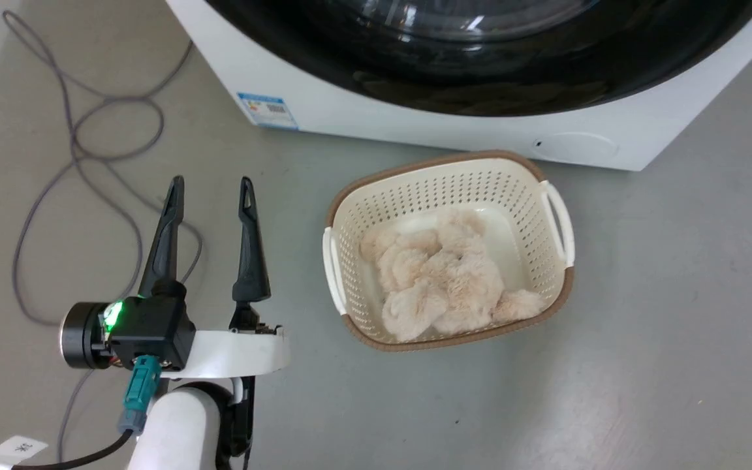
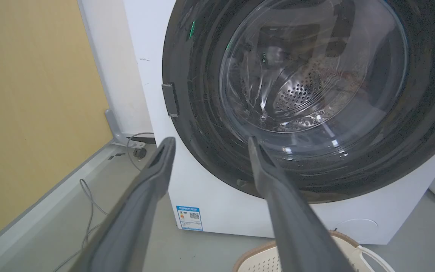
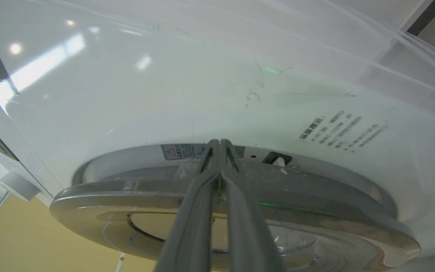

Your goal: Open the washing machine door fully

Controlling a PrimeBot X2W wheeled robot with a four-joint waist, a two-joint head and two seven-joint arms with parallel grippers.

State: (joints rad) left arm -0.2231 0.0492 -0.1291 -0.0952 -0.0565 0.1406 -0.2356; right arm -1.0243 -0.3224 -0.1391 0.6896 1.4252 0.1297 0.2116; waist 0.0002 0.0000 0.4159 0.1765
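Progress is minimal: washing machine door (image 3: 315,211) sits barely ajar on washing machine (image 2: 217,204), right gripper (image 3: 218,142) pinched empty at its rim, left gripper (image 1: 211,181) spread wide above floor (image 1: 643,365); nearly the full swing is left to do.

Grey floor (image 1: 643,359): washing machine (image 1: 376,114), cream perforated basket (image 1: 415,196) before it, loose cable (image 1: 73,140) leftward.

Fluffy cloth (image 1: 441,274) in basket (image 1: 415,189); grey cable (image 1: 76,137).

Left gripper (image 1: 211,183) fingers spread apart; right gripper (image 3: 219,143) fingers pressed together.
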